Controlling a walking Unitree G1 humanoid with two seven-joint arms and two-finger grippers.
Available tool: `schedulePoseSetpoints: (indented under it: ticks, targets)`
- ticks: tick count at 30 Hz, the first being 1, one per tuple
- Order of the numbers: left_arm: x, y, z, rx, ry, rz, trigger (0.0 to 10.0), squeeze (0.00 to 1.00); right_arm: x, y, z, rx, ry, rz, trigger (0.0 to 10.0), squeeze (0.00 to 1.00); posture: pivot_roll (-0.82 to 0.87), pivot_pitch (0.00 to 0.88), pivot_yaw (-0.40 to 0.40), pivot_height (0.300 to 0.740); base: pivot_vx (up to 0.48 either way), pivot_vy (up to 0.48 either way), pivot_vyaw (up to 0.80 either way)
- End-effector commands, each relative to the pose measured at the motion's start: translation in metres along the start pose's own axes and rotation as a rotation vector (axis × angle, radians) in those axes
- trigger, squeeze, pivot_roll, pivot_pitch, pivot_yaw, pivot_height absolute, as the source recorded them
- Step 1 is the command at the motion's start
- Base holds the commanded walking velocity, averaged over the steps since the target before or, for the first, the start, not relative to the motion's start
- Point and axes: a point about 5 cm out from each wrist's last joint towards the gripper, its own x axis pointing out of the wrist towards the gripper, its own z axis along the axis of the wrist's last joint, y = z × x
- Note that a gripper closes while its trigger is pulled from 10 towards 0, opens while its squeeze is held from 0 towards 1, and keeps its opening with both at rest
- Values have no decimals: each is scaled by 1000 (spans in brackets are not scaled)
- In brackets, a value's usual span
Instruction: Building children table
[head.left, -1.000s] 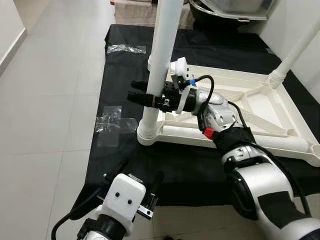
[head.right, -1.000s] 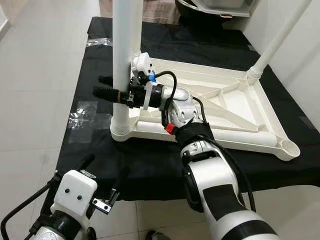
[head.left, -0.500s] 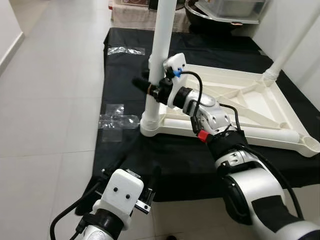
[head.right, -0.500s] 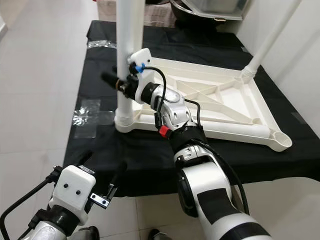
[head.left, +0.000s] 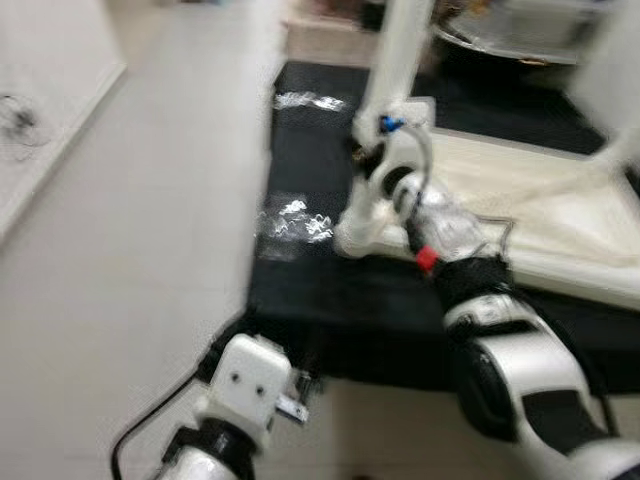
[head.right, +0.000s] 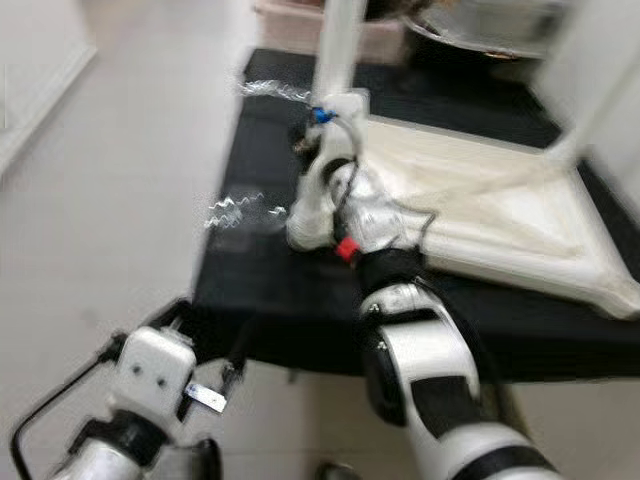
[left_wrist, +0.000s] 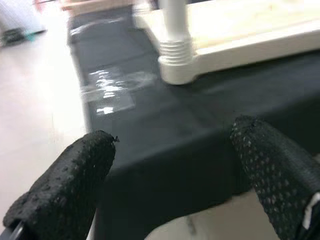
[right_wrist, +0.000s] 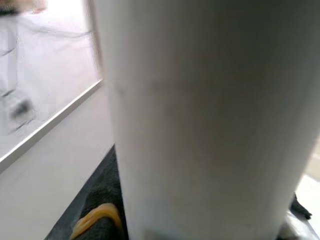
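On the pale tiled floor (head.left: 130, 230) lies a black mat (head.left: 330, 310) carrying the upturned white table top (head.right: 480, 215). Its upright table leg (head.left: 395, 60) has the right tool (head.left: 362, 160) against it, grip unclear through blur. Left tool (left_wrist: 175, 165) hovers wide open, empty, over the mat's edge.

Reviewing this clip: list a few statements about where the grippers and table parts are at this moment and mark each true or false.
1. The right gripper is at the upright white plastic table leg. True.
2. The upside-down white plastic tabletop lies on bare tile. False: it lies on a black cloth.
3. The left gripper is open and holds nothing. True.
4. The left gripper grips the leg's ribbed base. False: that base stands well ahead of its fingers.
5. Crumpled clear plastic wrap lies on the cloth. True.
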Motion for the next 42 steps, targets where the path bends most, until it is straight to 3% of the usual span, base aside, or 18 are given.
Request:
schedulePoseSetpoints:
  ticks: [1,6,7,14,22,36,42]
  targets:
    - [-1,0,-4,6,19,-8,10000,0,-6,-1,-28,-14,96,-99,0,0,118,245,-121,740,0,0,0]
    - [0,0,-4,9,17,-11,10000,0,-7,2,-27,-5,78,-193,0,0,122,242,-124,740,0,0,0]
    - [0,1,-4,11,16,-11,10000,0,-8,2,-30,4,94,-267,0,0,120,240,-121,740,0,0,0]
    - [1,0,-4,12,12,-13,10000,0,-9,1,-37,11,136,-390,0,0,124,236,-123,740,0,0,0]
    - [2,2,-4,20,7,-15,10000,0,-14,-11,-41,19,147,-612,0,0,124,239,-124,740,0,0,0]
    - [4,4,-4,29,3,-13,10000,0,-20,-2,-42,-21,133,-823,0,0,124,250,-128,740,0,0,0]
    - [5,5,-4,32,-1,-6,10000,0,-24,-4,-39,18,132,-1003,0,0,135,257,-132,740,0,0,0]
